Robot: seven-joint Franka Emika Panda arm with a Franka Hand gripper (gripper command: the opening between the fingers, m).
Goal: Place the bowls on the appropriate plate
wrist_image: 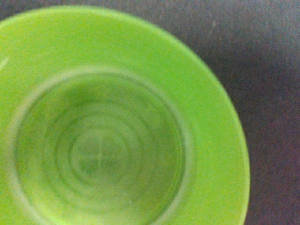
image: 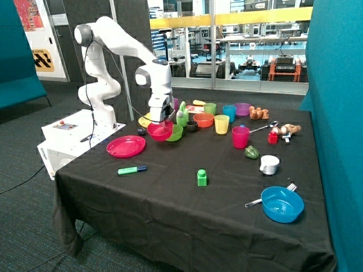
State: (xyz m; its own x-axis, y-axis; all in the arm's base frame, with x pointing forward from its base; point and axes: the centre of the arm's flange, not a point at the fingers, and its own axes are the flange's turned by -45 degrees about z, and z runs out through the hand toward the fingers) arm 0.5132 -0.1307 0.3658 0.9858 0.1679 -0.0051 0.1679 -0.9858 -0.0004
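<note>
The red-pink bowl (image: pixel 160 131) hangs from my gripper (image: pixel 160 118), above the back of the table between the red-pink plate (image: pixel 126 146) and a lime-green bowl (image: pixel 176 134). The gripper is closed on the red-pink bowl's rim; the bowl is lifted clear of the cloth. The lime-green bowl (wrist_image: pixel 108 136) fills the wrist view, seen from straight above and empty. A yellow dish edge (image: pixel 144 120) shows behind the gripper, mostly hidden; I cannot tell whether it is a plate or the yellow bowl.
Behind and beside the gripper stand a green bottle (image: pixel 182 113), an orange bowl (image: pixel 203 119), and yellow (image: pixel 222 123), pink (image: pixel 240 137) and blue (image: pixel 229 113) cups. A green marker (image: pixel 132 169) and a green block (image: pixel 202 178) lie in front. A blue bowl (image: pixel 282 204) sits near the front corner.
</note>
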